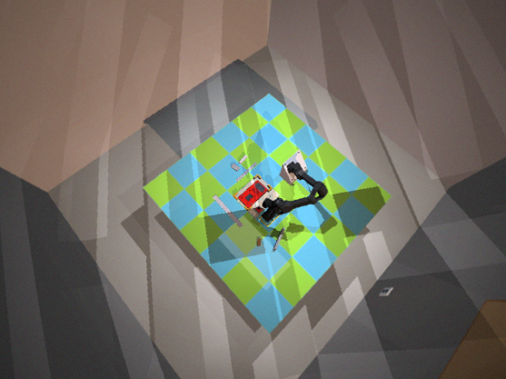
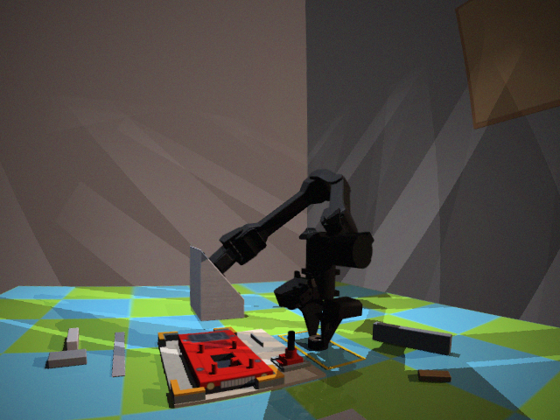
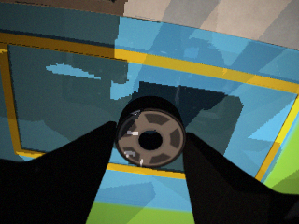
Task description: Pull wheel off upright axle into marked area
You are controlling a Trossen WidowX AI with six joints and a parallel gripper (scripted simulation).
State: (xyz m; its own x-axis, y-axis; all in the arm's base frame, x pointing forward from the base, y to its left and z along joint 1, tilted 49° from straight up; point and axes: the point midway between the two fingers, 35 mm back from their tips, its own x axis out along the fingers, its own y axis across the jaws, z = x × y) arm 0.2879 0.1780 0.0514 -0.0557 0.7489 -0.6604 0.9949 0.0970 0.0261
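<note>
The wheel [image 2: 317, 343] [image 3: 164, 151], a short dark cylinder with a brown spoked face and a centre hole, is off the axle. My gripper [image 2: 318, 338] [image 3: 149, 133] is shut on it, one finger on each side. It holds the wheel low over the yellow-outlined marked area [image 2: 347, 363] [image 3: 163, 61]; in the wrist view the wheel overlaps the near side of the outline. Whether it touches the table, I cannot tell. The bare upright axle [image 2: 290, 339], a black post on a red base, stands beside the marked area. In the top view the arm hides the wheel.
A red plate with pegs [image 2: 203, 361] [image 1: 244, 194] lies in a fixture with orange corners beside the axle. A long dark block [image 2: 411, 338] [image 1: 278, 238] and a small brown block [image 2: 434, 375] [image 1: 258, 241] lie beyond the marked area. A long pale bar [image 1: 227, 210] lies beside the fixture.
</note>
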